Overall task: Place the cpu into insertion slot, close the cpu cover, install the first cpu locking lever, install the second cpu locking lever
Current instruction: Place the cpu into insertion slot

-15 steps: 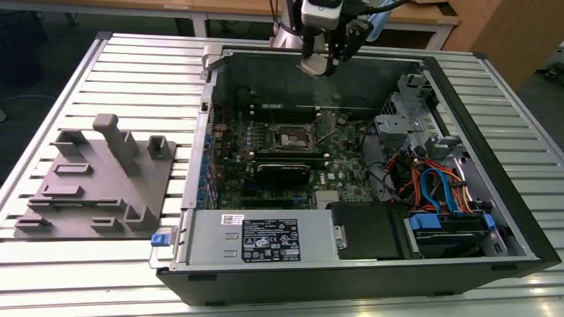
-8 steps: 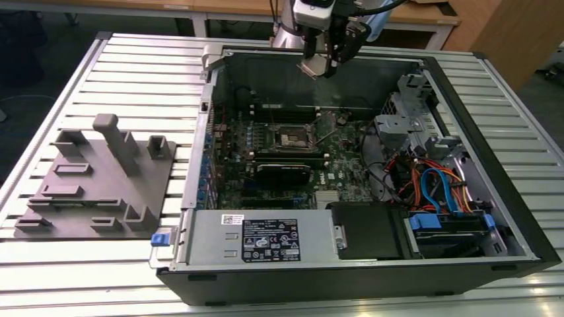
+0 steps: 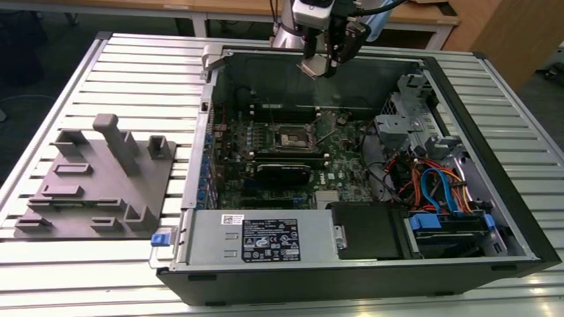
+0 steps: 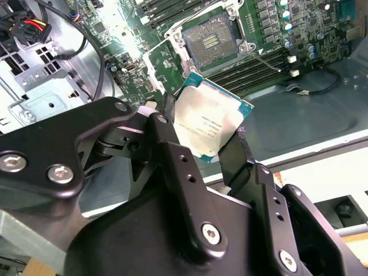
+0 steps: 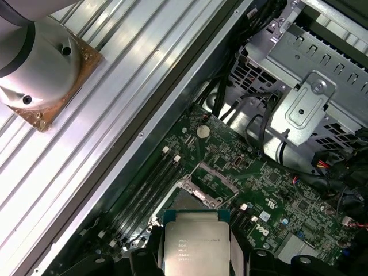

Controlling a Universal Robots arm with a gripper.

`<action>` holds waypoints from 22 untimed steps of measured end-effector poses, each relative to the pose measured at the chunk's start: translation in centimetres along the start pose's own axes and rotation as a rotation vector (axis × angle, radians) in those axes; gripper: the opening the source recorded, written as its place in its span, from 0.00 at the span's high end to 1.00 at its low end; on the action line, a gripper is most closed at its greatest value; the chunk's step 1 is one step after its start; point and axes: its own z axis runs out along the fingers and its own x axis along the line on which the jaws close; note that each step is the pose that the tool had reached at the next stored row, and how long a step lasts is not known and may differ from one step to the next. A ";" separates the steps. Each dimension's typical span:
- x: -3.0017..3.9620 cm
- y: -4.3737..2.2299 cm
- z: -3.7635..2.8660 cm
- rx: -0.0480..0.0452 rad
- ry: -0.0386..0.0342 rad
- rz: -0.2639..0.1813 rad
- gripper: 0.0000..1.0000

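So, at the exterior view's left a grey fixture plate [image 3: 92, 178] sits on the slatted table [image 3: 132, 72]. In the middle is the open computer case [image 3: 264, 264], with the insertion slot [image 3: 286, 138] lying open on its green board. The gripper [image 3: 319, 66] hangs over the case's far wall, jaws pinched on the cpu [image 4: 211, 123] edges, well above the slot.

**A robotics lab bench, not an office**

A slatted aluminium table [image 3: 132, 66] spreads across the exterior view. On it sit an opened computer case [image 3: 520, 218] at centre and a grey moulded fixture plate [image 3: 97, 191] at the exterior view's left. Along the top edge stand wooden desks [image 3: 229, 10]. At top centre a robot arm's gripper [image 3: 319, 65] clamps the cpu [image 4: 210, 123] above the green motherboard [image 3: 339, 165].
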 end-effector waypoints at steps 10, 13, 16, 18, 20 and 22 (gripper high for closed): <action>0.00 0.00 0.00 0.0000 -0.0002 0.002 0.46; 0.00 0.00 0.01 -0.0003 -0.0015 0.017 0.46; 0.00 0.00 0.01 -0.0007 -0.0034 0.040 0.46; 0.00 0.00 0.01 -0.0007 -0.0036 0.042 0.46; 0.00 0.00 0.01 -0.0007 -0.0037 0.043 0.46; 0.00 0.00 0.01 -0.0008 -0.0037 0.043 0.46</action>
